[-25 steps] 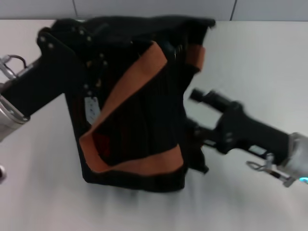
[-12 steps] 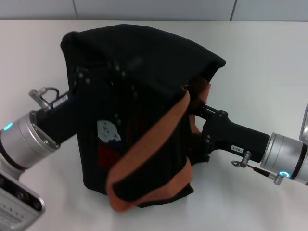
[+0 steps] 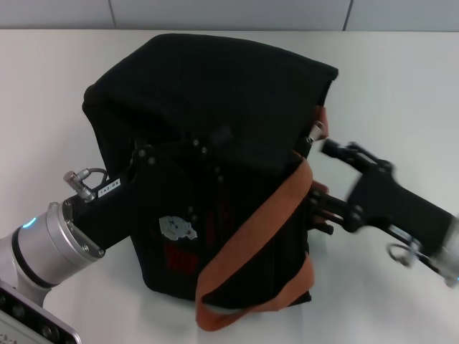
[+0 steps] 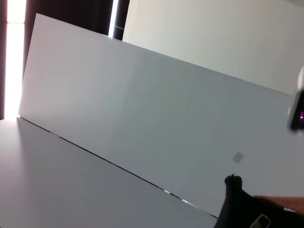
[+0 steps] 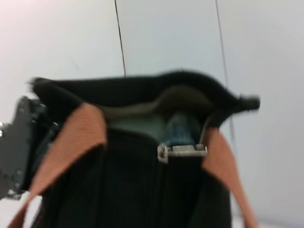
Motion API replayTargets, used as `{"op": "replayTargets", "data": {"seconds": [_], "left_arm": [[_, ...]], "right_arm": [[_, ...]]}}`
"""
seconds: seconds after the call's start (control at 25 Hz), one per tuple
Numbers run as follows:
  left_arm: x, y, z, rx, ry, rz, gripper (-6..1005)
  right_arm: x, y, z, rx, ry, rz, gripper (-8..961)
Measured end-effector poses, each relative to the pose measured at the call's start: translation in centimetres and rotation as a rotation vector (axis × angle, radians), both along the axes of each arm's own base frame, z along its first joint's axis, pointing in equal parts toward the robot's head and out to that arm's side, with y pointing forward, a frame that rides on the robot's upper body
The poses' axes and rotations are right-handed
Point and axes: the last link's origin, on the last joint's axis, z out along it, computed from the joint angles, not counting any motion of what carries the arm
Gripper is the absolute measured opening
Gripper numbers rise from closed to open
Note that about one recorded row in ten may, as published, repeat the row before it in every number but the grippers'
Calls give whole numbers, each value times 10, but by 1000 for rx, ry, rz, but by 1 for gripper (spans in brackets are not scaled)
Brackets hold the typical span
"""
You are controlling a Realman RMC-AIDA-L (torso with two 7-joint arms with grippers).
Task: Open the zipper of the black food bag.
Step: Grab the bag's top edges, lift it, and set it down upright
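The black food bag (image 3: 215, 93) lies tilted on the white table (image 3: 401, 79), its orange-brown straps (image 3: 265, 229) looping down the near side. My left gripper (image 3: 183, 179) comes in from the lower left and grips the bag's black fabric. My right gripper (image 3: 323, 211) is just off the bag's right edge, blurred. A small silvery pull (image 3: 315, 132) shows at the bag's upper right corner. In the right wrist view the zipper (image 5: 156, 190) runs down the black fabric to the silvery pull (image 5: 183, 151), with a gap above it showing grey lining (image 5: 142, 126).
The left wrist view looks away over pale wall panels (image 4: 156, 109), with only a black corner of the bag (image 4: 237, 206) in sight. White table surface (image 3: 64, 86) lies on both sides of the bag.
The bag has swung round and shifted right with my left arm. My right gripper has pulled back to the right, away from the bag's edge.
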Motion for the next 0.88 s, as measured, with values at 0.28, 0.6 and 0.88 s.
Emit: {"op": "replayTargets", "data": {"seconds": [0.28,0.6,0.88], "left_arm": [[0,-3,-3,-8,-2,5,100],[0,-3,-3,-7,-1,5,97],[-1,-4,-3,-5,-1,11,97]], "right_arm": [[2,-47,3,511,-145,103,823],[-31,-64,-20,826,-420,274,805],[-35,-58,-18,959,-545,312,790]]}}
